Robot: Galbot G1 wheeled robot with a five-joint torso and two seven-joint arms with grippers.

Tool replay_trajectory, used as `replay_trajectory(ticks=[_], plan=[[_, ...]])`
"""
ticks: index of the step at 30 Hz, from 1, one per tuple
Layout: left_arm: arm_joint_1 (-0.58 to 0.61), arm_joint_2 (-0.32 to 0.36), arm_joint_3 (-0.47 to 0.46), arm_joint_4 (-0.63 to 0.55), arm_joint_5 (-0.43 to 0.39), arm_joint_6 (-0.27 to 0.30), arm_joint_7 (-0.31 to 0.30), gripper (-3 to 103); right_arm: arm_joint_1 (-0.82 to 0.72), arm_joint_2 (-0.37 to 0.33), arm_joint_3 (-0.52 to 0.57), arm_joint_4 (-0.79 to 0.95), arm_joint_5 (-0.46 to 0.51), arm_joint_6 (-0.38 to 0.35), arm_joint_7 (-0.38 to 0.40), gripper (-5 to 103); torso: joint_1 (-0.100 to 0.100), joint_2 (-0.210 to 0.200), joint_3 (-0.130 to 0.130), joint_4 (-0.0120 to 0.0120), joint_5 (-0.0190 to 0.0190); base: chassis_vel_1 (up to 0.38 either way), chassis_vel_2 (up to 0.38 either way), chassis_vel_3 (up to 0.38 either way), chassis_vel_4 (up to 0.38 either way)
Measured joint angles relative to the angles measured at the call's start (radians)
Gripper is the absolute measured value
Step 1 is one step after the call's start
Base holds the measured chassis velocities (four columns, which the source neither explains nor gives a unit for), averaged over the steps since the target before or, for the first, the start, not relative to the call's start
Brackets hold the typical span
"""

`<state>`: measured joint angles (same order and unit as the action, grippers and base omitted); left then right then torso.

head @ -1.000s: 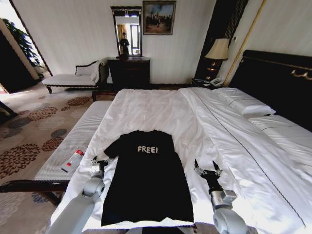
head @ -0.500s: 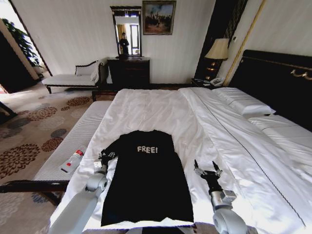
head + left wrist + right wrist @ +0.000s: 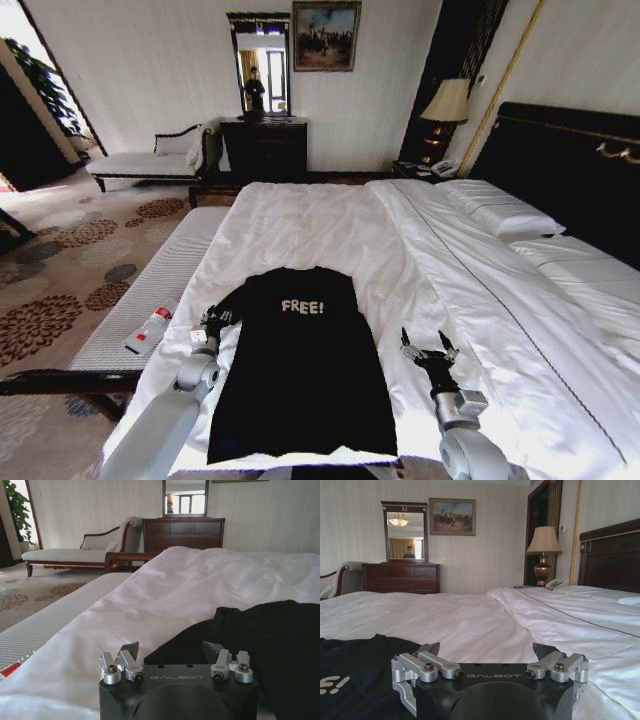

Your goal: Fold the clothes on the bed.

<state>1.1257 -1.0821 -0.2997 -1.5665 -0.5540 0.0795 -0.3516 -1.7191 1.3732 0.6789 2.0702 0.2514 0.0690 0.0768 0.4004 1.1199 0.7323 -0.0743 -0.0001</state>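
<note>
Black T-shirt (image 3: 300, 365) lay flat and unfolded on the bed (image 3: 330, 225); folding was not begun.
Left gripper (image 3: 213, 322), fingers spread, had the sleeve edge between them; right gripper (image 3: 425, 347), also released, held nothing.

My head camera looked down from high up over the bed (image 3: 330, 215) toward the far wall. My two wrist cameras sat low, just above the duvet, and faced the same way. All three saw the dresser (image 3: 265, 148) (image 3: 183, 532) (image 3: 401, 577) and the black T-shirt (image 3: 300, 365) (image 3: 280, 645) (image 3: 350, 672).
</note>
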Motion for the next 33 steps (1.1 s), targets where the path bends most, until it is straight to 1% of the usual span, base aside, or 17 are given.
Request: replay_trajectory(ticks=[3, 5, 6, 7, 9, 10, 13, 15, 19, 21, 24, 25, 26, 27, 30, 31, 33], plan=[[-0.015, -0.001, 0.015, 0.019, -0.005, 0.0, 0.0, 89, -0.001, -0.003, 0.001, 0.003, 0.006, 0.0, 0.0, 100, 0.0, 0.0, 0.0, 0.0001, 0.0, 0.0, 0.0, 0.0, 0.0], [-0.02, -0.001, 0.02, 0.027, -0.004, 0.0, 0.002, 89, -0.001, -0.005, 0.002, 0.005, 0.009, 0.0, 0.0, 100, 0.0, 0.0, 0.0, 0.0, 0.0, 0.0, 0.0, 0.0, 0.0], [-0.029, -0.003, 0.028, 0.038, -0.002, 0.0, 0.006, 96, -0.002, -0.008, 0.005, 0.007, 0.014, 0.0, 0.0, 100, 0.0, 0.0, 0.0, 0.0, 0.0, 0.0, 0.0, 0.0, 0.0], [-0.037, -0.005, 0.035, 0.047, -0.002, 0.0, 0.007, 94, -0.001, -0.012, 0.01, 0.009, 0.019, -0.001, 0.001, 100, 0.0, 0.0, 0.0, 0.0, -0.0001, 0.0, 0.0, 0.0, 0.0], [-0.047, -0.008, 0.042, 0.057, -0.004, 0.0, 0.007, 85, -0.001, -0.017, 0.019, 0.013, 0.027, -0.003, 0.002, 100, 0.0, 0.0, 0.0, -0.0001, 0.0, 0.0, 0.0, 0.0, 0.0], [-0.047, -0.008, 0.042, 0.057, -0.004, 0.0, 0.007, 85, -0.001, -0.017, 0.019, 0.013, 0.027, -0.003, 0.002, 100, 0.0, 0.0, 0.0, -0.0001, 0.0, 0.0, 0.0, 0.0, 0.0], [-0.05, -0.013, 0.044, 0.069, -0.006, -0.011, 0.007, 70, -0.004, -0.018, 0.028, 0.018, 0.04, -0.005, 0.002, 100, 0.0, 0.0, 0.0, 0.0, 0.0, 0.0, 0.0, 0.0, 0.0], [-0.051, -0.015, 0.043, 0.071, -0.006, -0.014, 0.008, 70, -0.005, -0.018, 0.028, 0.019, 0.043, -0.005, 0.002, 100, 0.0, 0.0, 0.0, 0.0, 0.0, 0.0, 0.0, 0.0, 0.0], [-0.046, -0.019, 0.036, 0.076, -0.007, -0.017, 0.007, 47, -0.005, -0.017, 0.027, 0.019, 0.045, -0.008, 0.001, 100, 0.0, 0.0, 0.0, 0.0, 0.0, 0.0, 0.0, 0.0, 0.0], [-0.045, -0.019, 0.035, 0.076, -0.008, -0.017, 0.007, 47, -0.005, -0.017, 0.027, 0.02, 0.045, -0.008, 0.001, 100, 0.0, 0.0, 0.0, 0.0, 0.0, 0.0, 0.0, 0.0, 0.0], [-0.039, -0.018, 0.027, 0.077, -0.01, -0.017, 0.007, 32, -0.005, -0.015, 0.025, 0.022, 0.044, -0.008, 0.001, 100, 0.0, 0.0, 0.0, 0.0, 0.0, 0.0, 0.0, 0.0, 0.0], [-0.039, -0.018, 0.027, 0.077, -0.01, -0.017, 0.007, 32, -0.005, -0.015, 0.025, 0.022, 0.044, -0.008, 0.001, 100, 0.0, 0.0, 0.0, 0.0, 0.0, 0.0, 0.0, 0.0, 0.0], [-0.039, -0.018, 0.025, 0.079, -0.012, -0.017, 0.008, 26, -0.005, -0.014, 0.025, 0.022, 0.044, -0.008, 0.001, 100, 0.0, 0.0, 0.0, 0.0, 0.0, 0.0, 0.0, 0.0, 0.0], [-0.039, -0.018, 0.023, 0.08, -0.013, -0.017, 0.008, 26, -0.006, -0.014, 0.025, 0.023, 0.043, -0.008, 0.001, 100, 0.0, 0.0, 0.0, 0.0, 0.0, 0.0, 0.0, 0.0, 0.0], [-0.042, -0.019, 0.019, 0.083, -0.018, -0.018, 0.008, 10, -0.009, -0.013, 0.025, 0.023, 0.04, -0.008, 0.001, 100, 0.0, 0.0, 0.0, -0.0001, 0.0, 0.0, 0.0, 0.0, 0.0], [-0.042, -0.019, 0.019, 0.083, -0.018, -0.018, 0.008, 10, -0.009, -0.013, 0.025, 0.023, 0.04, -0.008, 0.001, 100, 0.0, 0.0, 0.0, -0.0001, 0.0, 0.0, 0.0, 0.0, 0.0], [-0.044, -0.019, 0.016, 0.083, -0.021, -0.018, 0.008, 3, -0.012, -0.012, 0.025, 0.025, 0.039, -0.008, 0.0, 100, 0.0, 0.0, 0.0, -0.0001, 0.0, 0.0, 0.0, 0.0, 0.0]])
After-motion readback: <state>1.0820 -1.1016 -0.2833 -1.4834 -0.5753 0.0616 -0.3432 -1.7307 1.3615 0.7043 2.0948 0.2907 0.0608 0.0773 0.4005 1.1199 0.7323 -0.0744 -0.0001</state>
